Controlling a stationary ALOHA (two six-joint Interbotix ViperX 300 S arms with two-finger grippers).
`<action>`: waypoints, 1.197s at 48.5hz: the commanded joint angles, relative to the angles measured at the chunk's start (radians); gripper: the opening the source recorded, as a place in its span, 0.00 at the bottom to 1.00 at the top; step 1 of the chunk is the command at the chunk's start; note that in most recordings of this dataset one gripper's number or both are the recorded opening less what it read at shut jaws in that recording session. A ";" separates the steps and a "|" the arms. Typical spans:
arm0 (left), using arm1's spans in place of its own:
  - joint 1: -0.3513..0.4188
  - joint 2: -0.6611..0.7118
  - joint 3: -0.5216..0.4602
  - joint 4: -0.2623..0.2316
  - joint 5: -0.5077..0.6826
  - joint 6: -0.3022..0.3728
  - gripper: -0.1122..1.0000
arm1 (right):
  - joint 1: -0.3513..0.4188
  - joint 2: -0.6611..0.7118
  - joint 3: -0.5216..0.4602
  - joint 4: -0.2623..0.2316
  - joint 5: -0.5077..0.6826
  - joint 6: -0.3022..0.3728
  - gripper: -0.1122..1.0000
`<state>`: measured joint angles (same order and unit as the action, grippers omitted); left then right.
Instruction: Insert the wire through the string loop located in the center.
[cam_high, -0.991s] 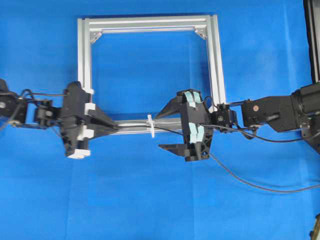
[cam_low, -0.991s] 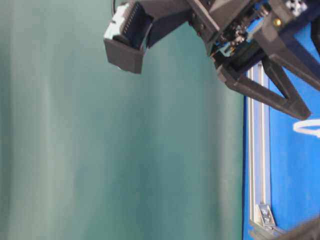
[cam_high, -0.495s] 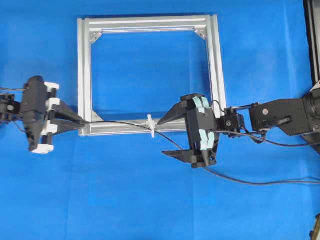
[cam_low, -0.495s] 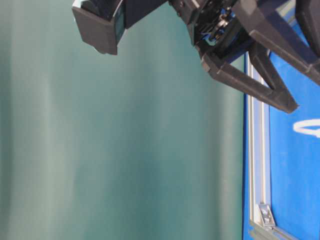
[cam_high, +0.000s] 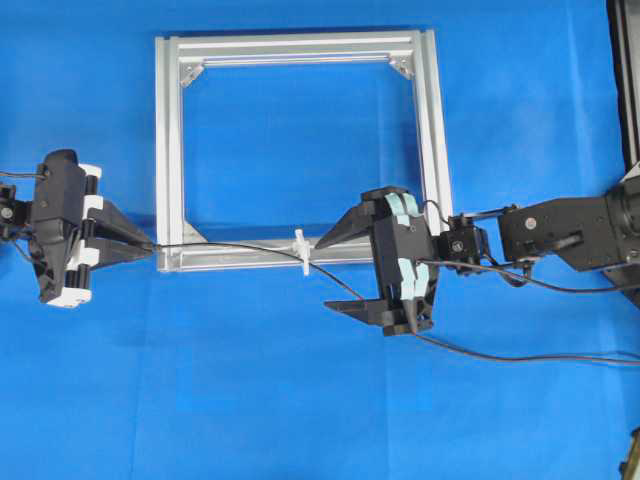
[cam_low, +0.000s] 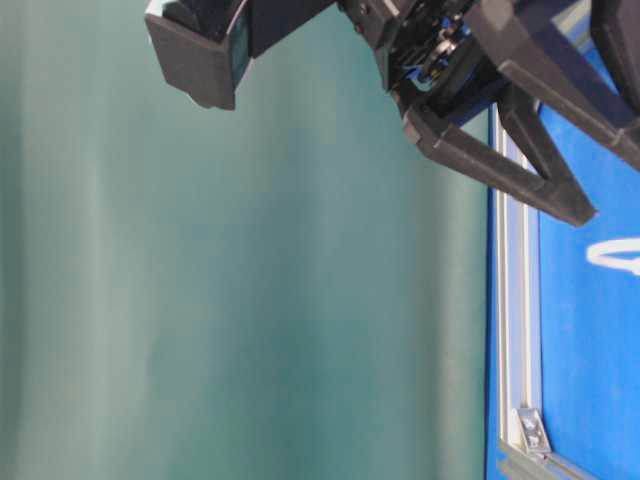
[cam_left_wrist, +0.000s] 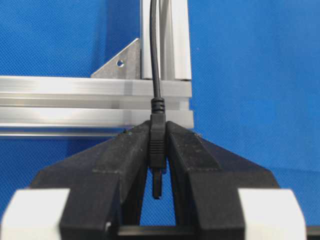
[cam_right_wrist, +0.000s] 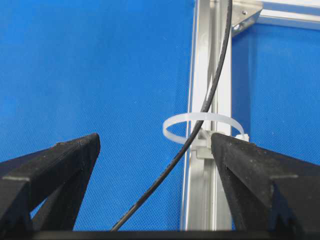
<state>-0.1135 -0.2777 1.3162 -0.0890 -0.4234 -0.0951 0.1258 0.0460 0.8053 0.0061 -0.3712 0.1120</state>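
My left gripper (cam_high: 150, 247) (cam_left_wrist: 158, 131) is shut on the wire's dark plug (cam_left_wrist: 158, 145), just left of the frame's near-left corner. From the plug the thin black wire (cam_high: 235, 245) (cam_left_wrist: 155, 55) runs along the frame's front bar and through the small whitish string loop (cam_high: 301, 251) (cam_right_wrist: 200, 116) (cam_low: 612, 256). It then slants down under my right gripper (cam_high: 331, 271) (cam_right_wrist: 155, 139). That gripper stands open just right of the loop, its fingers (cam_right_wrist: 70, 160) either side of the wire (cam_right_wrist: 165, 172) without touching it.
The square silver aluminium frame (cam_high: 300, 45) lies flat on the blue cloth, with triangular corner brackets (cam_left_wrist: 122, 65). The wire's slack (cam_high: 500, 357) trails off to the right edge. A dark upright object (cam_high: 625, 80) stands at the far right.
My left gripper has drawn back to the left with the plug, pulling the wire further through the loop. The right gripper shifted slightly right and down, then stayed still and open.
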 joint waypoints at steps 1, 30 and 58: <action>0.008 0.002 -0.020 0.003 -0.002 0.000 0.18 | 0.002 -0.026 -0.011 -0.002 -0.009 0.000 0.90; 0.054 -0.026 -0.038 0.003 0.031 -0.002 0.87 | 0.002 -0.049 -0.009 -0.002 0.011 0.000 0.90; 0.061 -0.146 -0.107 0.003 0.120 0.009 0.87 | -0.008 -0.245 -0.008 -0.005 0.150 -0.003 0.90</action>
<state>-0.0568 -0.4096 1.2257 -0.0874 -0.2961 -0.0859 0.1227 -0.1687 0.8053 0.0046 -0.2240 0.1104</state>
